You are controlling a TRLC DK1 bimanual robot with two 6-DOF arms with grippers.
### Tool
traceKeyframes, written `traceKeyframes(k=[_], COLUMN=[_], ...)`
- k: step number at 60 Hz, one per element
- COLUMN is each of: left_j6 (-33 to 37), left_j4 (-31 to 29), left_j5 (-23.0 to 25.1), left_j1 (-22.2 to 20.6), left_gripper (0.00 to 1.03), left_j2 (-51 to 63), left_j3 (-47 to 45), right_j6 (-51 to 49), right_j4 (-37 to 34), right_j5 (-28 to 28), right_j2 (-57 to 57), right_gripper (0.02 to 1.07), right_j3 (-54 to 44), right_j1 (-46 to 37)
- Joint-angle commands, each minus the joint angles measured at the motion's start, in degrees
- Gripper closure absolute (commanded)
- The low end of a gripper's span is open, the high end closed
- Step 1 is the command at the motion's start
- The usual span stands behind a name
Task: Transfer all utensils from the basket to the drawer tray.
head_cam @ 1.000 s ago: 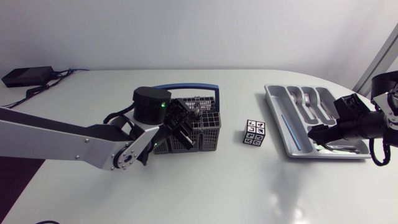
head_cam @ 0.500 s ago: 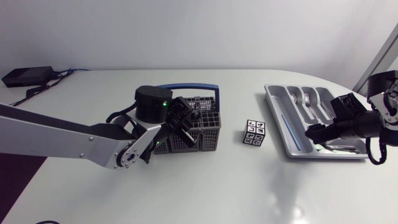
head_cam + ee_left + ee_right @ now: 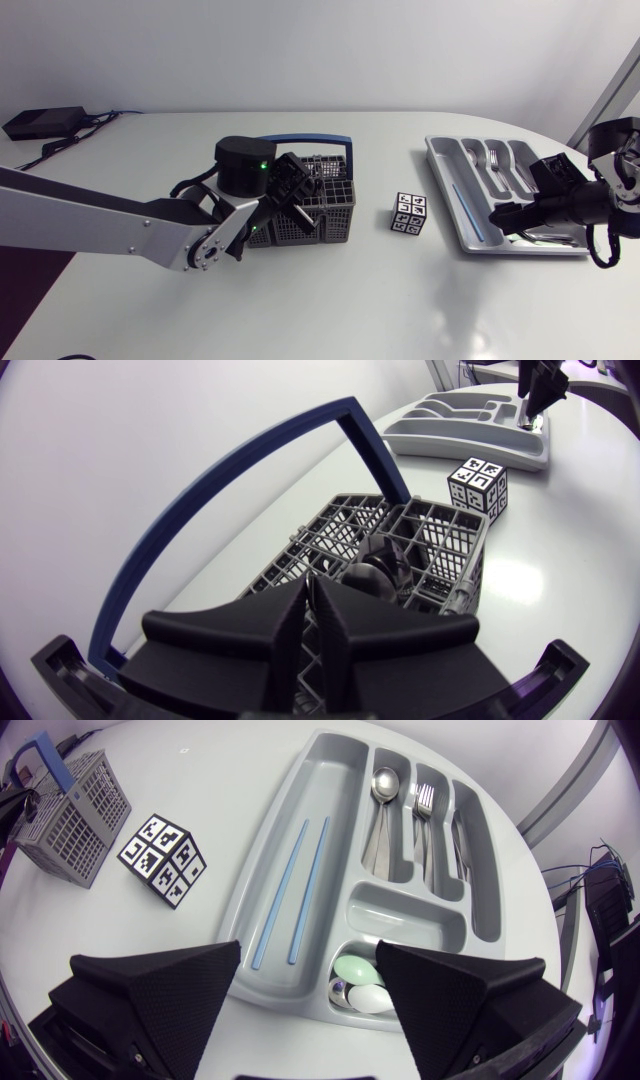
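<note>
Both at edges: left gripper [image 3: 308,592] pinched over basket [image 3: 440,540] (grasp unclear), right gripper [image 3: 308,948] gaping above tray [image 3: 300,780]

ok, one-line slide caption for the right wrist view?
Right gripper, open, over the drawer tray with spoon, fork and two blue sticks in it; basket and tag cube beside it.

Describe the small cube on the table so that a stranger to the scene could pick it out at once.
Start from the grey drawer tray and look toward the wire basket. Alone between them stands the cube, the only thing covered in black-and-white square patterns.
</note>
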Motion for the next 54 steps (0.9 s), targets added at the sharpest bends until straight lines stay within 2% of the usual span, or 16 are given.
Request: traceKeyframes(k=[1,40,54], left_j6=[0.81,3.54,7.14], left_j4=[1.06,1.50,2.03], left_j5=[-0.54,-0.36,-0.27], left_j1=[0.03,0.03,-1.91], left_gripper=[0.99,1.00,1.00], left_j2=[-1.08,-9.34,-15.93], left_j3=[-0.53,-3.43,-5.89], right_j6=[1.33,2.12,2.56], right_j4=[0.48,-0.58,-2.16], right_j5=[0.06,0.94,0.94], right_j2=[0.11,-3.41,-6.13], right_gripper=[0.09,0.09,0.09], right_j3=[-1.80,-2.50,-2.77], right_j1=[0.71,3.00,4.32])
